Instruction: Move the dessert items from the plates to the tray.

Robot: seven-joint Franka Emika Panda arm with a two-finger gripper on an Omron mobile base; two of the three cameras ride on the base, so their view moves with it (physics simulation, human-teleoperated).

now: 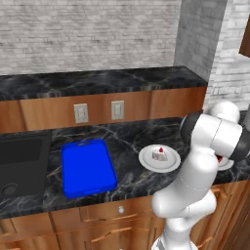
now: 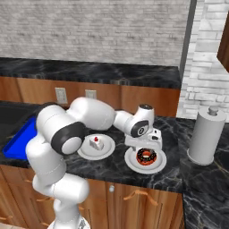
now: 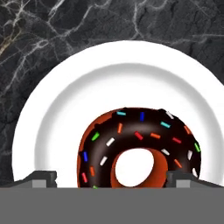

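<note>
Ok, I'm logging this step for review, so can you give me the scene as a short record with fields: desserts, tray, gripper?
donut: chocolate donut lying on the right plate
cake: cake piece with cherry, on the left plate
tray: blue tray on the counter beside the sink, nothing on it
gripper: gripper open, right above the donut, fingertips either side of it
progress: neither dessert moved yet

On the counter (image 1: 146,134), the tray (image 1: 88,168) is lying at nine o'clock of the plate (image 1: 146,161) holding the cake (image 1: 158,154). The donut (image 2: 146,155) is sitting on the second plate (image 2: 132,163) at three o'clock, with the canister (image 2: 206,136) standing farther that way.
</note>
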